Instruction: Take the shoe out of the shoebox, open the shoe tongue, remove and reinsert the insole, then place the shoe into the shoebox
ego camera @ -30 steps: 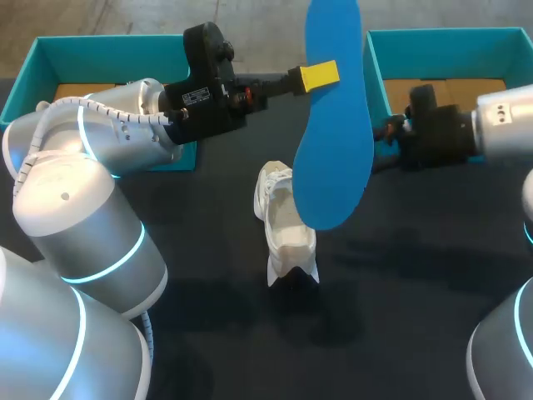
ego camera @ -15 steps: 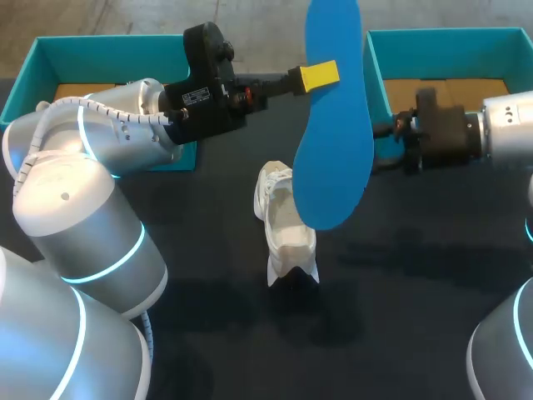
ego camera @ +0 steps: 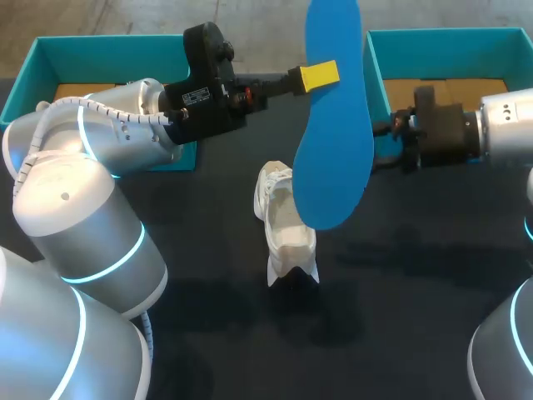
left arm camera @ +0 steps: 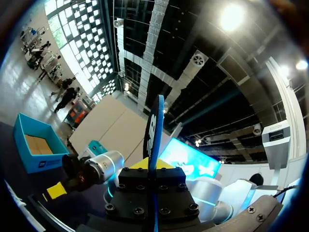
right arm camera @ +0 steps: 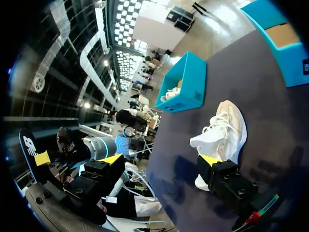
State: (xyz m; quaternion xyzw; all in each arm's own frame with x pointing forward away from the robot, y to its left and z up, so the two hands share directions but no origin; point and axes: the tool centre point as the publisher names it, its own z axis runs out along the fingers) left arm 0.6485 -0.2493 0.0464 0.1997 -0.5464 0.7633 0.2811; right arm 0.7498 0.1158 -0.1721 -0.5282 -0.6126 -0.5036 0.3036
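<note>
Fingers of the left gripper (ego camera: pixel 319 76) are clenched on a long blue foam insole (ego camera: pixel 333 142), pinching it near its upper end. From the left wrist camera the insole shows edge-on, running straight out from between the two yellow tips. Seen from above, it hangs in the air with its length running from 12 o'clock to 6 o'clock. Its rounded lower end overlaps the white lace-up shoe (ego camera: pixel 286 221) on that shoe's 1 o'clock side.

The right gripper (right arm camera: pixel 161 159) is released, its yellow tips standing wide apart with nothing between them. Its own camera finds the shoe ahead of the fingers, lying alone on the dark table (ego camera: pixel 400 317). From above, this gripper sits at about 2 o'clock from the shoe, just beside the insole's right edge, and its fingertips are hidden behind the blue foam.

The shoe rests near the table's middle, its laced end toward 11 o'clock and its open end toward 6 o'clock.

A teal open box (ego camera: pixel 33 62) stands at the table's 10 o'clock corner behind the left arm. A second teal box (ego camera: pixel 441 37) stands at 2 o'clock behind the right arm. Both show brown card inside.
</note>
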